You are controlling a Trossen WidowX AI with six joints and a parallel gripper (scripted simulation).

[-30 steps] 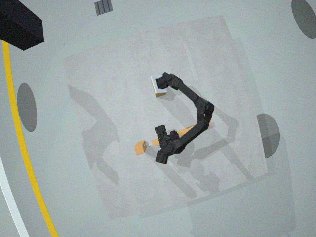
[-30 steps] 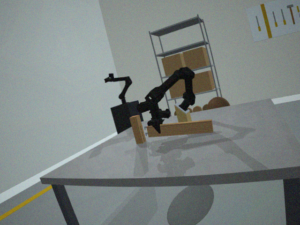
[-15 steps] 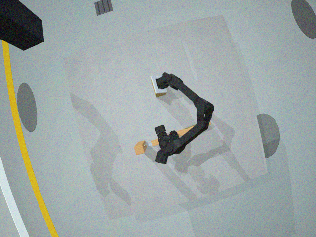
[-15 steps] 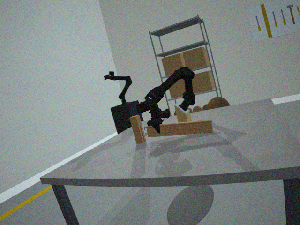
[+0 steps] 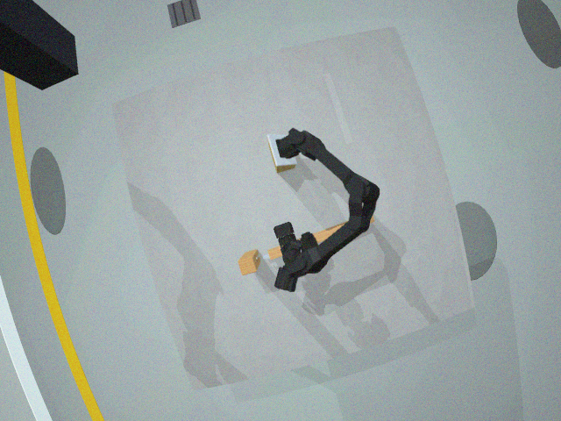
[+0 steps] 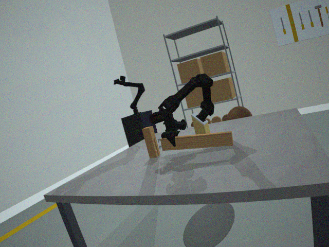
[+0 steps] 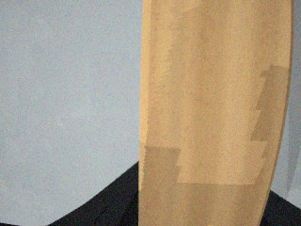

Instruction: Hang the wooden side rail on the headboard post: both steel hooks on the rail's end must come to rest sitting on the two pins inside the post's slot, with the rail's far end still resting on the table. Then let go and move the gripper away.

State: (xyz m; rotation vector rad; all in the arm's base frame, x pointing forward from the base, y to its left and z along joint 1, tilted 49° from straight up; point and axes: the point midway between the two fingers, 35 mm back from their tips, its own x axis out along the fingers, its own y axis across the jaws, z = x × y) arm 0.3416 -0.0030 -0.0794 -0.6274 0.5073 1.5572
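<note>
The wooden side rail [image 5: 330,232] [image 6: 204,140] [image 7: 216,94] stands on edge, its far end low at the table. Its near end is slightly raised, facing the upright headboard post [image 5: 248,262] [image 6: 150,142]. The steel hooks [image 5: 266,256] [image 6: 160,146] stick out of the near end toward the post's slot [image 6: 155,142]. A small gap shows between rail end and post; I cannot tell whether the hook tips are inside the slot, and the pins are not clear. My gripper [image 6: 174,142] [image 7: 183,170] is shut on the rail near its hooked end, from above.
My arm is mounted on a yellow block with a white top [image 5: 287,160] [image 6: 200,127], behind the rail. The grey table [image 5: 203,136] [image 6: 119,183] carries everything. Another arm [image 6: 138,92] on a dark box [image 6: 130,127] and a shelf [image 6: 196,28] stand in the background.
</note>
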